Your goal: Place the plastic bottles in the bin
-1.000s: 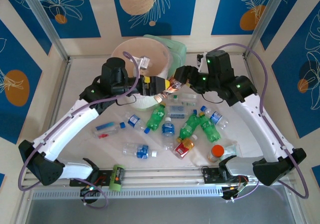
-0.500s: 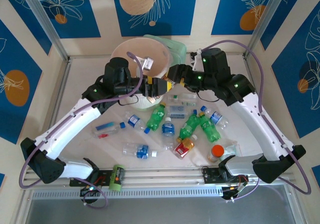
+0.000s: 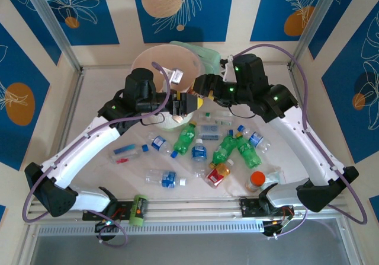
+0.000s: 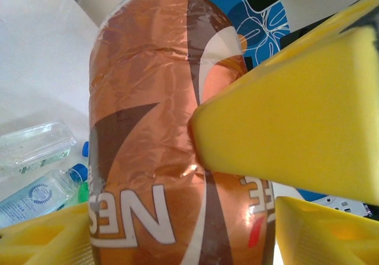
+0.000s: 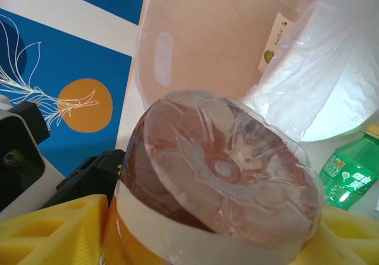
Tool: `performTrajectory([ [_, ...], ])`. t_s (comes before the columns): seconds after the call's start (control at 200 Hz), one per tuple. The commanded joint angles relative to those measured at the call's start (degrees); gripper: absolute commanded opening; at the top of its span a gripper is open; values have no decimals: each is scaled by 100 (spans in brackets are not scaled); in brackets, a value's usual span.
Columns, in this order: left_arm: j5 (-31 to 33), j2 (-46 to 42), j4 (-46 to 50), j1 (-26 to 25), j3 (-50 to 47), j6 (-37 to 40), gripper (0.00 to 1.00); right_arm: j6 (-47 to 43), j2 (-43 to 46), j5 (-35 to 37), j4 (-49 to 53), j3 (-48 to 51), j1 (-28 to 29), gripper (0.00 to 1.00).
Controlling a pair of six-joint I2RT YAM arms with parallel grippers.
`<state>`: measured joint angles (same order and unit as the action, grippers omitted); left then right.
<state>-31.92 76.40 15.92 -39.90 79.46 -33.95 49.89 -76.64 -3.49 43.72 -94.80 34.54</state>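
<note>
A brown-and-orange labelled plastic bottle (image 4: pixel 154 128) hangs just in front of the bin (image 3: pixel 155 57), a round white bucket lined with a pinkish bag. My right gripper (image 5: pixel 201 241) is shut on it, its base (image 5: pixel 225 170) facing that camera. My left gripper (image 4: pixel 183 229) stands around the same bottle, a yellow finger against each side. From above, the left gripper (image 3: pixel 190 104) and right gripper (image 3: pixel 200 87) meet at the bin's near rim. One clear bottle (image 3: pixel 172 74) lies inside the bin. Several bottles lie on the table: green (image 3: pixel 185 136), clear with blue (image 3: pixel 167 179), red-yellow (image 3: pixel 218 173).
An orange-capped clear container (image 3: pixel 256 181) stands near the right arm's base. A pale green flat box (image 3: pixel 207 54) sits behind the bin. A clear flat pack (image 3: pixel 212 118) lies among the bottles. Metal frame posts stand at the back corners.
The right gripper carried the brown bottle up and left toward the bin's rim. The left gripper's jaws closed in from wide open onto the same bottle.
</note>
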Motion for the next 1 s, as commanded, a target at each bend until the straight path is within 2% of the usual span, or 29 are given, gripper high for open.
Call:
performTrajectory([
  [0.0,-40,48,12,-79,149,156,67,-34,-44,43,-4,-205,94,71],
  [0.15,195,-7,89,-73,157,266,61,-17,6,133,14,-179,117,71],
  [0.3,287,-29,126,-72,157,315,58,-42,9,229,103,-256,98,72],
  [0.45,439,-79,169,-79,166,358,58,73,39,461,426,-404,-109,88],
  [0.645,671,-155,233,-66,265,368,58,188,403,351,495,-319,-638,94],
  [0.785,1102,-178,475,-62,623,372,58,207,609,296,670,-161,-975,95],
  [0.995,2143,-30,1029,71,1439,595,59,316,989,175,708,496,-1272,94],
])
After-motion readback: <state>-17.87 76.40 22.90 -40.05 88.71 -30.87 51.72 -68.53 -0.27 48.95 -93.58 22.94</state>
